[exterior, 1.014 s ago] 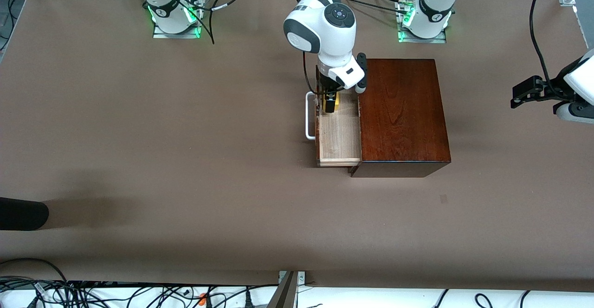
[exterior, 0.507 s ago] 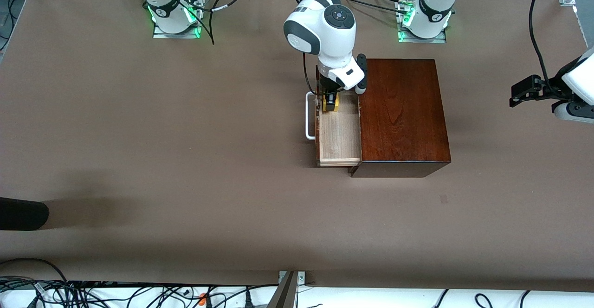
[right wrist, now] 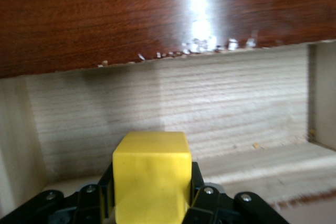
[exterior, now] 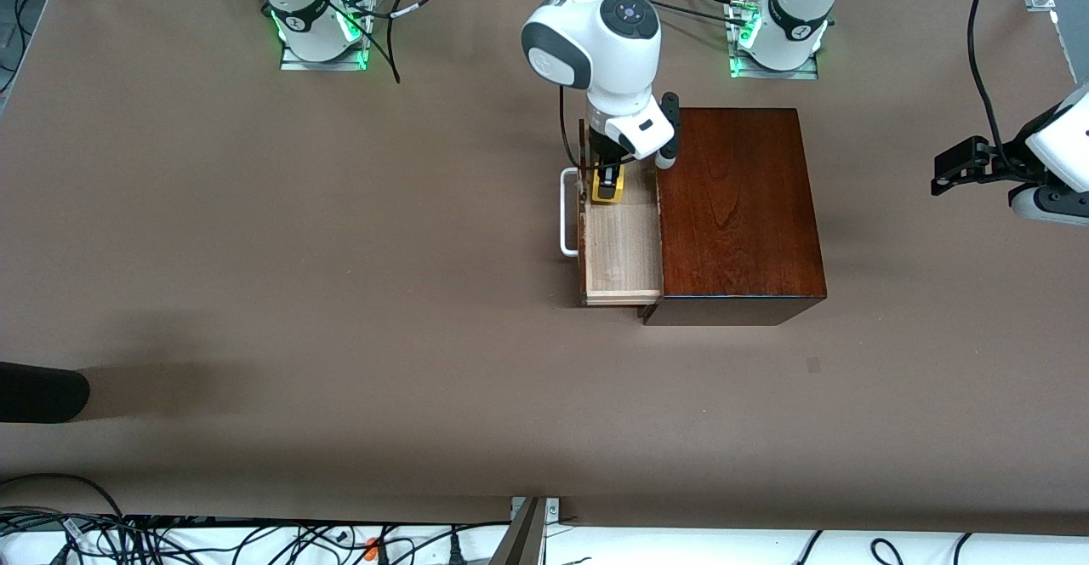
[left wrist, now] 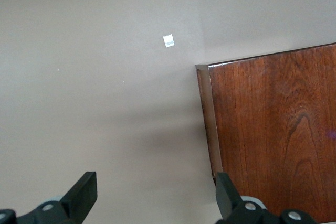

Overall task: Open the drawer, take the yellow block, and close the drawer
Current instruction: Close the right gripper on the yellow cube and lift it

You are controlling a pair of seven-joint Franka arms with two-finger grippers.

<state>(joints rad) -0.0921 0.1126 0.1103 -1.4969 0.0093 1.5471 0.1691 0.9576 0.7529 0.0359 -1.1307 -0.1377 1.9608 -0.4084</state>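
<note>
The yellow block (right wrist: 151, 174), seemingly light and rigid, sat pinched on two flat sides in my right gripper (exterior: 606, 184) over the open drawer (exterior: 621, 246); my left gripper (left wrist: 155, 195) waited spread wide, empty.

Two white arms with glossy rounded shells and dark grey joint rings. Right arm (exterior: 595, 46): round dark cap with small buttons on the wrist joint, white flange below, black camera bracket at its side, thin black cable looping down beside the wrist. Right gripper (right wrist: 152, 192): black fingers (right wrist: 206, 202), silver screw heads in the finger mounts. Left arm (exterior: 1055, 165): white shell, grey band, black cable arcing up from it. Left gripper (left wrist: 155, 203): black, wedge-shaped fingers (left wrist: 83, 193), silver screws at the finger roots. Bases (exterior: 319, 25): white, black ring with small marking, green glow at foot, red fitting on top, black cables bundled around.
</note>
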